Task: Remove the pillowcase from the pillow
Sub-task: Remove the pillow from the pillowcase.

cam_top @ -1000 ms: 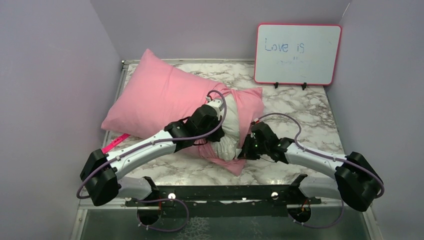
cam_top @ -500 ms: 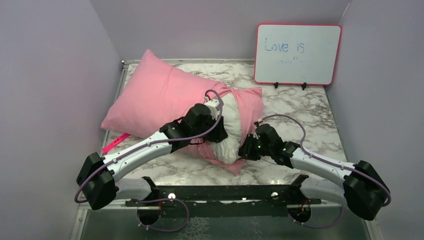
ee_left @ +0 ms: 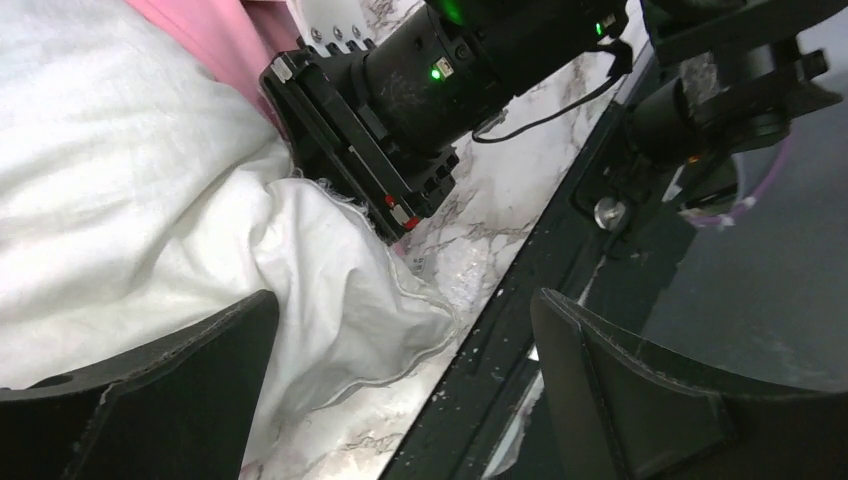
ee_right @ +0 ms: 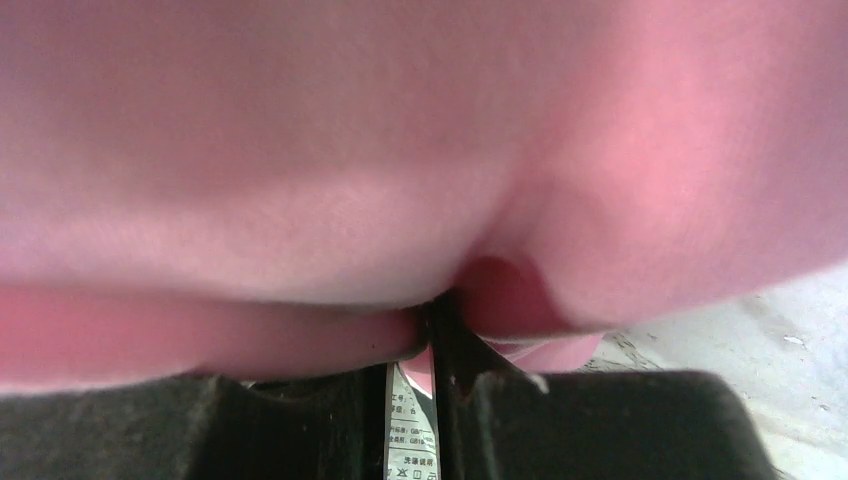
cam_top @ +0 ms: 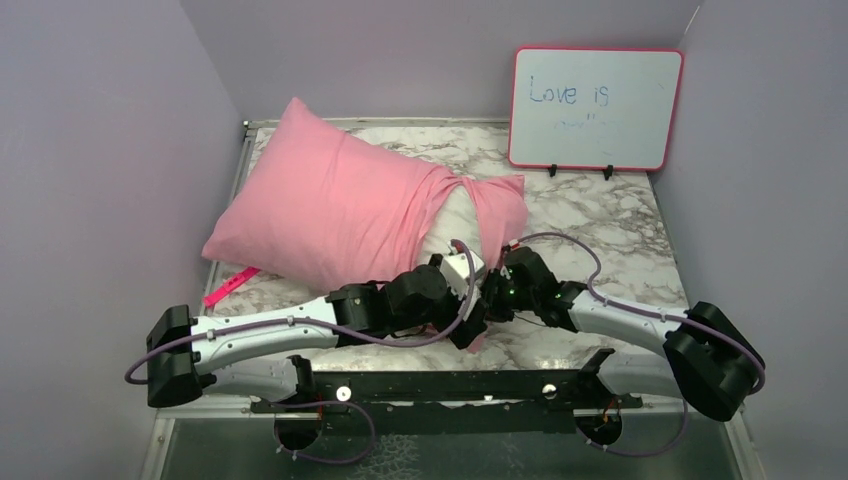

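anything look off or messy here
The pillowcase is askew: its open end is bunched into a twist, and the white pillow bulges out bare there. The right pincer pinches its cloth beside a care label. A stray pink strip lies at the left edge of the table.

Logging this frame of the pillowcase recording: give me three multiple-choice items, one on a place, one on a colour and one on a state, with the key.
1. Where does the whiteboard stand?
A) far right of the table
B) near left edge
C) on the floor

2. What colour is the fabric in the right end effector?
A) white
B) blue
C) pink

3. The left end effector is:
A) shut on a marker
B) open, holding nothing
C) shut, empty

Key:
1 A, it stands by the back wall on the right.
2 C, pillowcase fabric is pinched between its fingers.
3 B, its fingers stand wide apart over the pillow corner.
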You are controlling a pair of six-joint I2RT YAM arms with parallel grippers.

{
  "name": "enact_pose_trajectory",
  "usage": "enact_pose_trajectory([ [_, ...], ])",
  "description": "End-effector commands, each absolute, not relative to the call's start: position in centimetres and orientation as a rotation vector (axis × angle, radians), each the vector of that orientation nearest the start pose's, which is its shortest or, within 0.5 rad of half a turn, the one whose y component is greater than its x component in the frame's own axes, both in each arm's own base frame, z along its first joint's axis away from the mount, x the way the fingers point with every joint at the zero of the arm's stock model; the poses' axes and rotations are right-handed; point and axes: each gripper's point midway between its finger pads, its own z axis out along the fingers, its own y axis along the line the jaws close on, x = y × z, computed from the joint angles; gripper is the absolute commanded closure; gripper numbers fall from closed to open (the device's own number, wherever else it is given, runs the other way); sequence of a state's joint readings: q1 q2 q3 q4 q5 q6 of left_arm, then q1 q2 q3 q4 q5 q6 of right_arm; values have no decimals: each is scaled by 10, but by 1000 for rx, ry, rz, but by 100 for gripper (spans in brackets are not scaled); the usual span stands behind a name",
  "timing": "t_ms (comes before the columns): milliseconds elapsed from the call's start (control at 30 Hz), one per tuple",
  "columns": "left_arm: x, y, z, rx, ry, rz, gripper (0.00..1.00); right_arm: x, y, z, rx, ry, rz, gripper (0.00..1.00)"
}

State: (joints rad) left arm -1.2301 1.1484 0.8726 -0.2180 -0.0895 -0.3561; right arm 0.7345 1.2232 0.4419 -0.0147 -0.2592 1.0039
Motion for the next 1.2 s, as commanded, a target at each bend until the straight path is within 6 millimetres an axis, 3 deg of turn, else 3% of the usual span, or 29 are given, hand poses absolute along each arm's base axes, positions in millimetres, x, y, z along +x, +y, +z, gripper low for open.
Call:
enact_pose_trajectory([
  [0, 125, -331, 173, 941, 1967, -615, 2, 164, 263, 58, 209, 2607, 1113, 78],
  [233, 112, -327, 160, 1018, 1906, -470, 1, 164, 259, 60, 217, 2595, 1108, 78],
  [367, 104, -335, 155, 1065, 1864, -401, 2, 168, 261, 66, 216, 2576, 1119, 78],
  [533, 106, -336, 120, 1158, 1871, -276, 2, 168, 259, 73, 216, 2580, 1117, 78],
  [633, 119, -318, 101, 1130, 1896, -121, 1, 170, 259, 83, 213, 2556, 1129, 78],
  [800, 124, -318, 87, 1121, 1904, -146, 2, 170, 258, 96, 207, 2523, 1147, 78],
  [900, 132, -309, 81, 1077, 1938, -79, 12, 170, 254, 96, 220, 2516, 1129, 78],
  [1167, 149, -291, 90, 964, 1980, -101, 67, 173, 246, 96, 228, 2504, 1071, 78],
])
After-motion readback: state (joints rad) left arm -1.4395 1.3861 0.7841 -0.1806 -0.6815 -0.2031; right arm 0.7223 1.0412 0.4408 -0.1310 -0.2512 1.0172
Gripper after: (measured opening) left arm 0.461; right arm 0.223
